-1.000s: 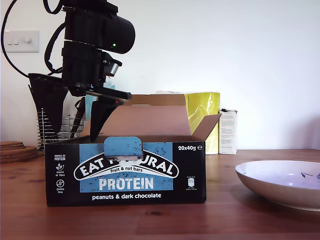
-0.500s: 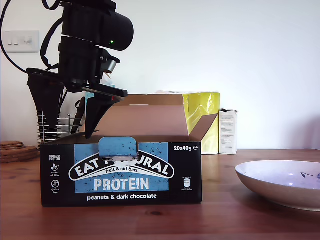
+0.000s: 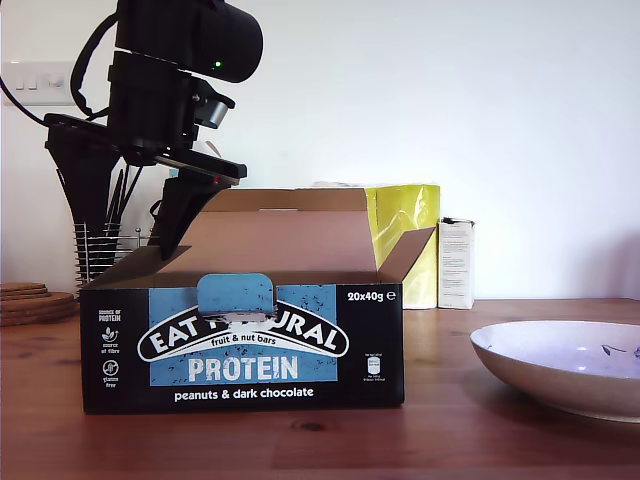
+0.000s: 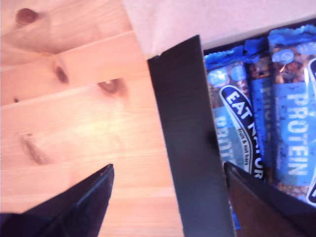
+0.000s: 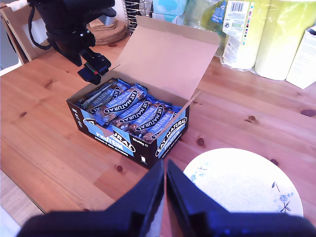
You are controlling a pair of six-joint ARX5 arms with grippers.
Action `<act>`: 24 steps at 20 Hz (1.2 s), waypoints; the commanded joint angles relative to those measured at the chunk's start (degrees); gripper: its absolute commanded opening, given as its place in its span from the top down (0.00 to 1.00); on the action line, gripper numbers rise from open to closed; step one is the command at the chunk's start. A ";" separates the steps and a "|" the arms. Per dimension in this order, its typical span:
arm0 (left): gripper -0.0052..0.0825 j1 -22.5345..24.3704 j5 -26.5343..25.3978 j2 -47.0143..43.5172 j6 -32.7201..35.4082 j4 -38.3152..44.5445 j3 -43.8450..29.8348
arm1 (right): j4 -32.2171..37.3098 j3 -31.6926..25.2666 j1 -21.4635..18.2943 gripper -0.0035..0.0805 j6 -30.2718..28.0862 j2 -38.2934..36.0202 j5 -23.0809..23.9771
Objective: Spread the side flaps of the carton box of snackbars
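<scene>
The carton box of snackbars (image 3: 245, 335) sits near the front of the table (image 3: 450, 440), blue printed face to the exterior camera, long axis running across that view; wide lid flap (image 3: 290, 235) stands up at the back. The side flap on the exterior view's right (image 3: 408, 252) is already angled up and out; the other side flap (image 4: 190, 143) is folded outward too, black side up in the first wrist view. The first claw (image 4: 168, 197) is spread wide, straddling that flap, nothing pinched; hard to say if a finger touches the card. The second claw (image 5: 164, 195) hangs high over the near edge, fingers pressed together, holding nothing. Risk from here: the box looks light, so a sideways push on the flap could probably slide or twist the whole carton rather than bend the crease; a finger dipping inside could snag the bars (image 5: 131, 111). The plate (image 3: 560, 365) sits close by on the exterior view's right.
</scene>
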 commanded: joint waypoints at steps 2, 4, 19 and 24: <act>0.21 0.28 -0.92 -0.22 0.22 -0.66 0.02 | 0.09 -0.61 0.15 0.97 -0.17 0.07 -0.11; 0.21 0.28 -1.62 -0.33 0.24 -0.98 0.02 | -0.13 -0.61 0.15 0.97 -0.17 0.07 -0.11; 0.21 0.72 -5.68 -1.33 0.20 -2.58 0.02 | -0.22 -0.61 0.15 0.97 -0.17 0.07 -0.11; 0.21 1.27 -7.23 -1.95 0.20 -3.32 0.02 | -0.22 -0.61 0.15 0.97 -0.17 0.07 -0.11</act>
